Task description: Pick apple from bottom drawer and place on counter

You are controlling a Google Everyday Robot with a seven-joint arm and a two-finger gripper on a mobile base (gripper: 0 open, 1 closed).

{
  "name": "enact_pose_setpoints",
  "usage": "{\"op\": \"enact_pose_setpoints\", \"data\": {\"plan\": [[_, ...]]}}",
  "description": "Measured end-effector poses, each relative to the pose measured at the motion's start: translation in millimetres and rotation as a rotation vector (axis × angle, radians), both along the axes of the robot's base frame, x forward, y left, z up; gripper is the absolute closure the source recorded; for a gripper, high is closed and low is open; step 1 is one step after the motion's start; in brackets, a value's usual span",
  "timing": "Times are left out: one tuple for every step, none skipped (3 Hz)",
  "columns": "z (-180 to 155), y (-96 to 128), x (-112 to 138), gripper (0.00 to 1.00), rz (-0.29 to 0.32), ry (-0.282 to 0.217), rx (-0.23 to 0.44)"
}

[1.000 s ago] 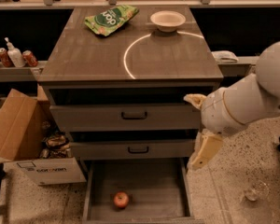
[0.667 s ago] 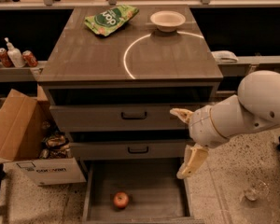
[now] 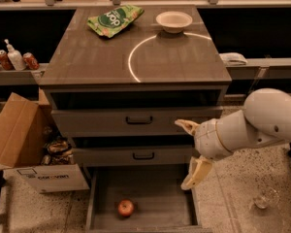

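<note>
- Apple first: the small round red apple with a yellowish patch (image 3: pixel 126 208) lies on the flat grey floor of the pulled-out bottom drawer (image 3: pixel 160 198), at about seven o'clock of the floor's middle and touching no wall; it has not shifted over the last second.
- Two-finger cream gripper (image 3: pixel 190 149) hangs over the drawer's right side wall, in front of the two upper grey drawers, with the apple at roughly seven to eight o'clock from it and well apart; its fingers (image 3: pixel 198 171) are spread wide with nothing between them.
- Change: a second ago the gripper sat farther toward three o'clock and clearly higher; the white rounded arm (image 3: pixel 266 120) has swung it mainly down and a little toward nine o'clock; I judge this to be the approach step, with the grasp not yet begun.
- Meaning for the task: the released jaws seem ready for the fruit, but the wrist likely needs to drop into the drawer and carry on toward the apple.
- Farther back, the broad grey-brown glossy counter (image 3: pixel 87 57) with its thin white arc awaits the apple; a white bowl (image 3: pixel 174 21) sits at one o'clock on it and a green crisp bag (image 3: pixel 115 19) at eleven o'clock.
</note>
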State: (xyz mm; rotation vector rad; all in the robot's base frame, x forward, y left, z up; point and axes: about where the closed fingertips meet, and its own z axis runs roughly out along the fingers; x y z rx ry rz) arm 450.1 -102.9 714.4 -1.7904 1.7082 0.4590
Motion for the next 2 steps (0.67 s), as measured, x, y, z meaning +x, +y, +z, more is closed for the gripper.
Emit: {"op": "enact_pose_setpoints", "data": {"plan": [[-50,11,5,0.0,0.039,-0.005,0.09],[-104,25,10,0.0,0.078,0.005,0.19]]}}
